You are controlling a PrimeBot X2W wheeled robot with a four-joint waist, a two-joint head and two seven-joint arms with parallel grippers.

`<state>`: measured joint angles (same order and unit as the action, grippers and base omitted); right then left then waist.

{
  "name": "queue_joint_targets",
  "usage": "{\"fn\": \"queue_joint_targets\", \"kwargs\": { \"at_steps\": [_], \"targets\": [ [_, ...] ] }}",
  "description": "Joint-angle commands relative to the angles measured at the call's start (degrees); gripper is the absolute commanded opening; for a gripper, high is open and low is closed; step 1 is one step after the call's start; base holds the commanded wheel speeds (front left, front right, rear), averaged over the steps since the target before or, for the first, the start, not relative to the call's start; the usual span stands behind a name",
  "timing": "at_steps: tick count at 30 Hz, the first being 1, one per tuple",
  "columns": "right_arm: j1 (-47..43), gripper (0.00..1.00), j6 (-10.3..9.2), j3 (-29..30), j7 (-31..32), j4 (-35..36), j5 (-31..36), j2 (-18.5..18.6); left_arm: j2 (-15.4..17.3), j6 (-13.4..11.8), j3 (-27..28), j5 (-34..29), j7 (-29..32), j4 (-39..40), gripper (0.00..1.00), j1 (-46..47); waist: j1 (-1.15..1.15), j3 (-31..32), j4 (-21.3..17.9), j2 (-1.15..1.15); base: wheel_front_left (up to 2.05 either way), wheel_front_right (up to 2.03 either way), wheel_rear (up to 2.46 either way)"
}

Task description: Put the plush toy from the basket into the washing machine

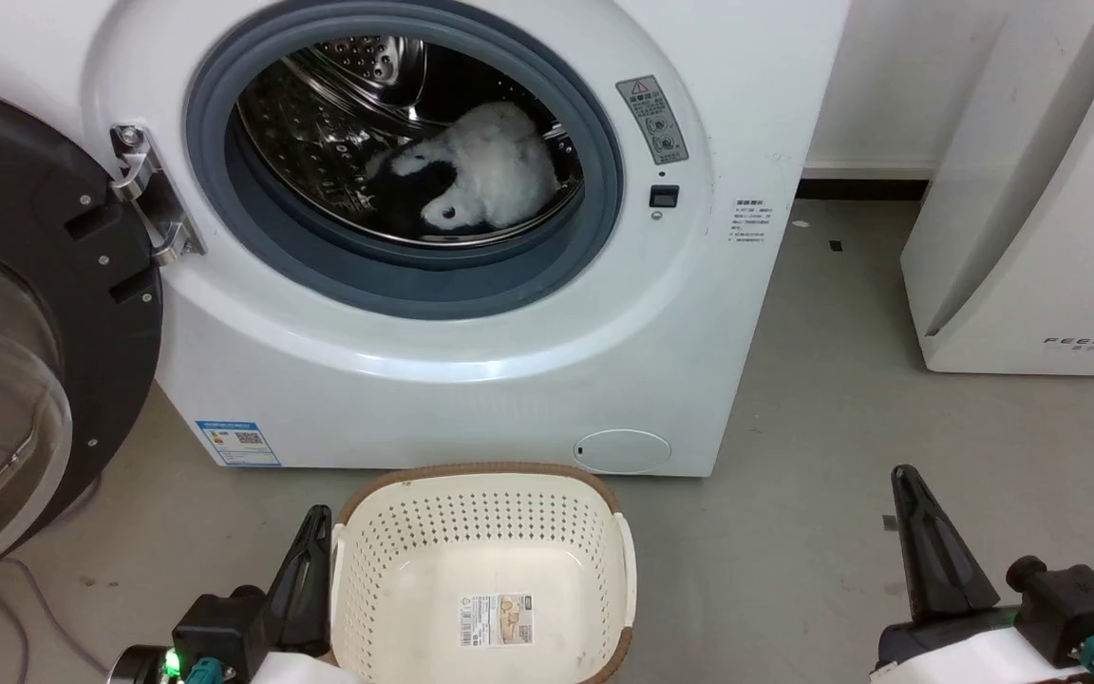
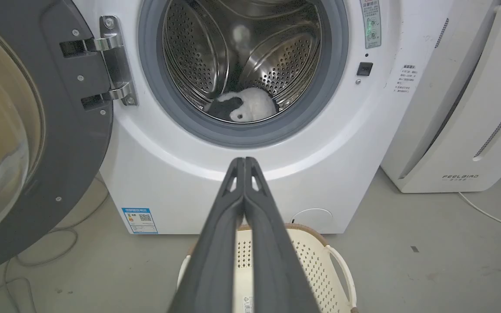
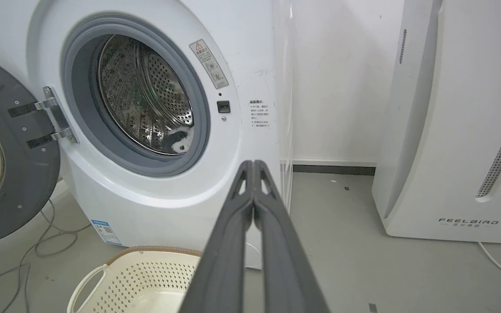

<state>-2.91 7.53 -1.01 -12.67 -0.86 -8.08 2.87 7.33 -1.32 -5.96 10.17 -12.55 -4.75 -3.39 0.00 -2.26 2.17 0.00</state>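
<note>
- far ahead of both grippers in the head view, the panda plush toy (image 1: pixel 485 171) lies low in the steel drum (image 1: pixel 319 123). it is inside the washing machine (image 1: pixel 471 361), behind the grey door ring (image 1: pixel 433 280). the basket (image 1: pixel 476 532) holds nothing but its label sticker (image 1: pixel 497 619).
- the left gripper (image 1: pixel 317 527) sits just beside the basket's left wall. the right gripper (image 1: pixel 910 489) is well off to the basket's right. each shows as one dark wedge.
- left wrist view: jaws pressed together on nothing. the basket is beneath them, and the toy is beyond and above the tips.
- right wrist view: jaws together too, and empty. the basket is down-left of them, the toy up-left of the tips, and the feelbird appliance (image 3: pixel 450 130) is to the right.
- the placing looks done. a clean finish means holding both arms low, moving the left one without nudging the basket, and checking that no limb lies over the ring.
</note>
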Motion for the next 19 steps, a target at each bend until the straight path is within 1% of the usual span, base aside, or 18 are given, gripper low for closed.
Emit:
{"fn": "queue_joint_targets", "kwargs": {
  "at_steps": [1, 19],
  "targets": [
    [0.44, 0.00, -0.01, 0.09, 0.36, 0.13, 0.46, 0.00, -0.30, 0.21, 0.41, -0.53, 0.32, 0.41, 0.00, 0.52, 0.00, 0.02, -0.02, 0.00, 0.00, 0.00, 0.00],
    [0.87, 0.00, -0.01, 0.25, 2.49, 0.26, 1.77, 0.00, -1.02, 0.40, 1.37, -2.19, 2.42, 1.16, 0.00, 1.01, 0.00, 0.41, -0.39, 0.00, 0.00, 0.00, 0.00]
  ]
}}
